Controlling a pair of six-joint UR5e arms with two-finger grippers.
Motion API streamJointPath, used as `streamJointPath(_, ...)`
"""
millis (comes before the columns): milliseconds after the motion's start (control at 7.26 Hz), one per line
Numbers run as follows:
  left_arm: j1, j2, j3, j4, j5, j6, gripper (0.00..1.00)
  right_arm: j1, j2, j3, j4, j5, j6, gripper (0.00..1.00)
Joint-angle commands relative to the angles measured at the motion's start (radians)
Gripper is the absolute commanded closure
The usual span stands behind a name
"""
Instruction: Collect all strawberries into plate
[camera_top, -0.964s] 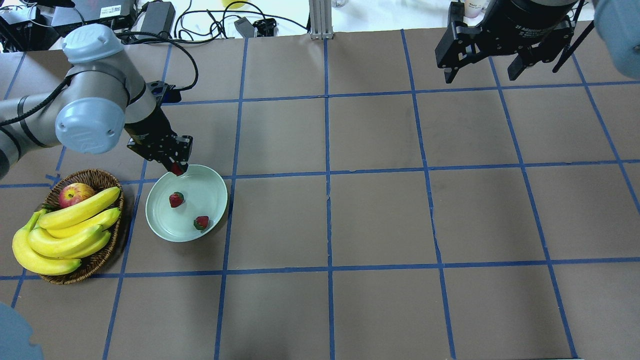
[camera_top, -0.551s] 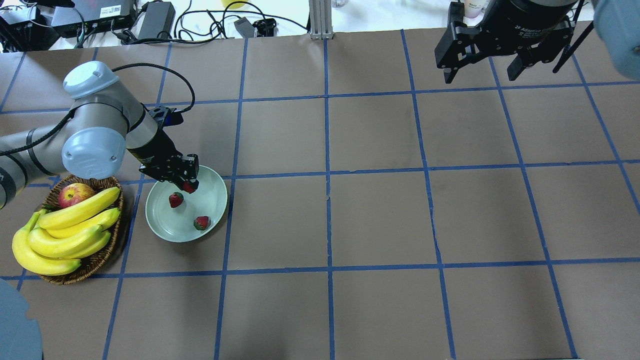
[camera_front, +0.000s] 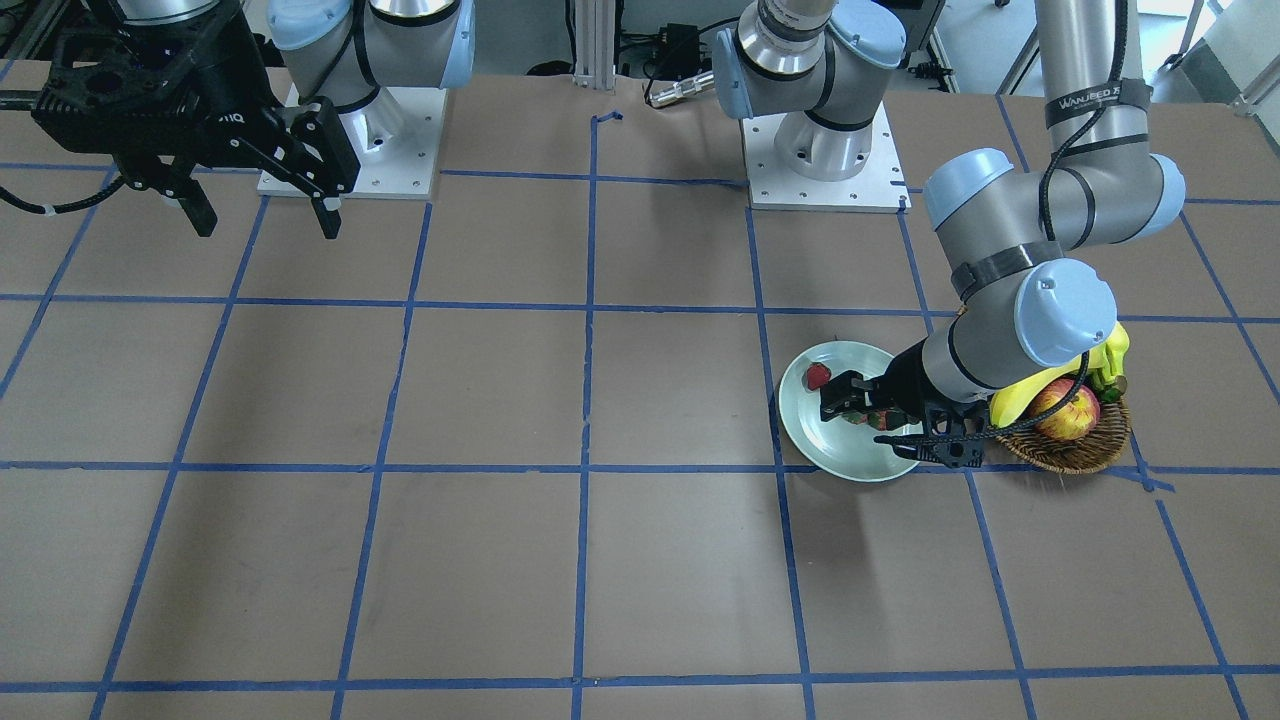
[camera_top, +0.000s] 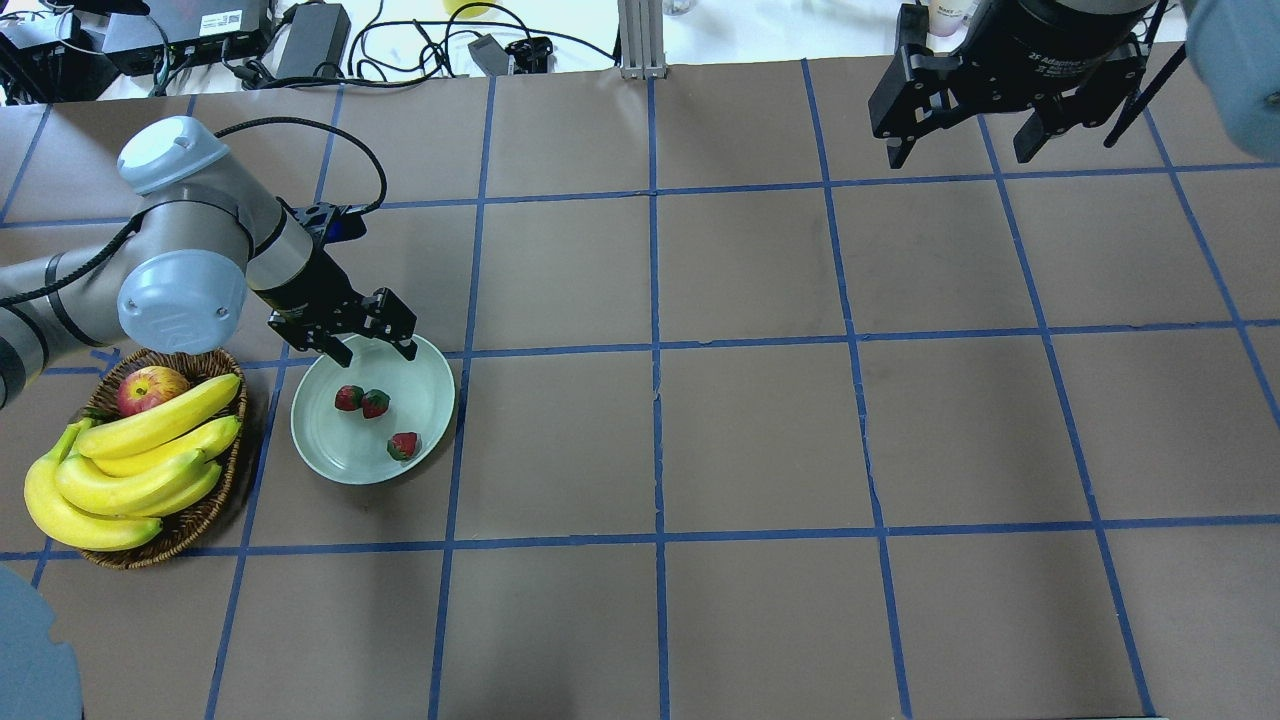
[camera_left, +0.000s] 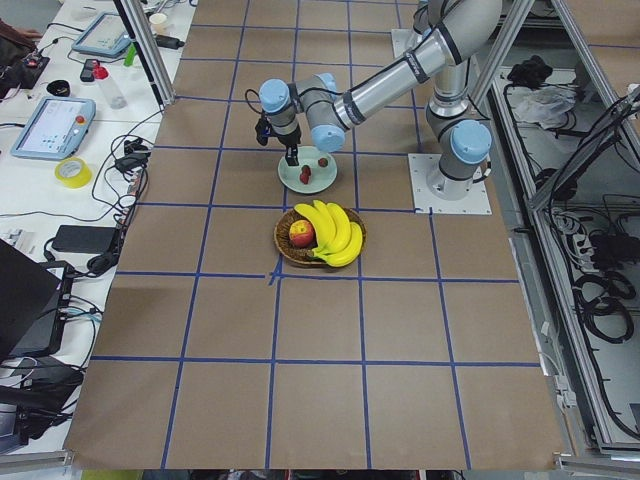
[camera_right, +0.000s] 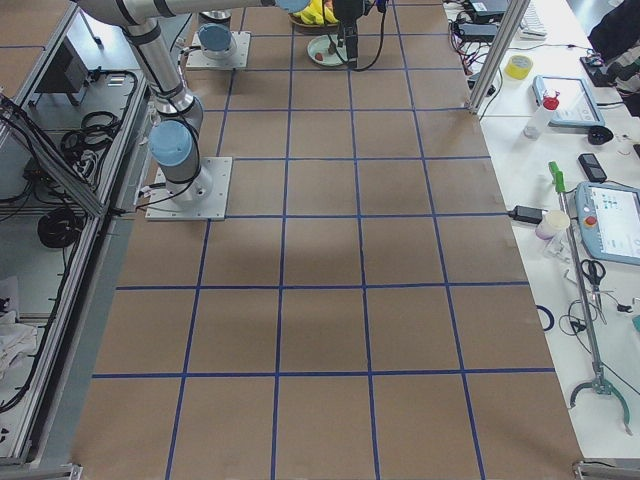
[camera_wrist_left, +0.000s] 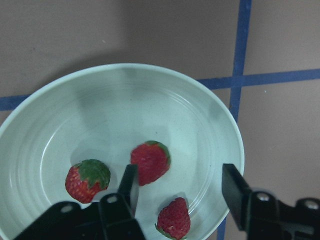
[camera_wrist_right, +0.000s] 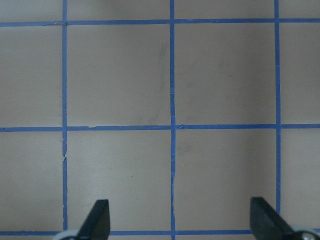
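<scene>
Three dark-red strawberries lie in the pale mint plate (camera_top: 425, 385): two side by side (camera_top: 348, 398) (camera_top: 376, 403) and one nearer the front rim (camera_top: 404, 445). My left gripper (camera_top: 376, 352) is open and empty, over the plate's far rim, just behind the pair. The left wrist view shows the plate (camera_wrist_left: 125, 110), all three berries (camera_wrist_left: 88, 180) (camera_wrist_left: 150, 162) (camera_wrist_left: 173, 219) and my open gripper (camera_wrist_left: 180, 180) above them. My right gripper (camera_top: 960, 155) is open and empty, high over the far right of the table; it also shows in the right wrist view (camera_wrist_right: 180, 220).
A brown wicker basket (camera_top: 190, 530) stands left of the plate, holding bananas (camera_top: 140, 450) and a red-yellow apple (camera_top: 150, 388). The table is brown paper with a blue tape grid. Cables and power bricks lie beyond the far edge.
My left gripper carried a strawberry over the plate, opened and let it go. That berry now lies beside the left one, and the gripper has drawn back slightly towards the far rim.
</scene>
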Motion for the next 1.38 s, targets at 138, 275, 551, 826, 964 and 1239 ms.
streamJointPath(138, -0.008, 0.078, 0.201, -0.223, 0.055, -0.063, 0.0, 0.0, 0.0, 0.0, 0.0, 0.001, 0.0, 0.0)
streamJointPath(275, -0.008, 0.11, 0.281, -0.341, 0.059, -0.065, 0.0, 0.0, 0.0, 0.0, 0.0, -0.001, 0.0, 0.0)
streamJointPath(551, -0.007, 0.165, 0.373, -0.489, 0.126, -0.066, 0.0, 0.0, 0.0, 0.0, 0.0, 0.001, 0.0, 0.0)
streamJointPath(826, -0.013, 0.219, 0.366, -0.494, 0.156, -0.073, 0.0, 0.0, 0.0, 0.0, -0.002, -0.001, -0.001, 0.0)
streamJointPath(964, -0.023, 0.238, 0.366, -0.495, 0.156, -0.073, 0.0, 0.002, 0.0, 0.0, -0.002, 0.001, 0.0, 0.0)
streamJointPath(1239, -0.104, 0.271, 0.366, -0.494, 0.15, -0.184, 0.0, 0.0, 0.0, 0.0, -0.002, 0.001, 0.0, 0.0)
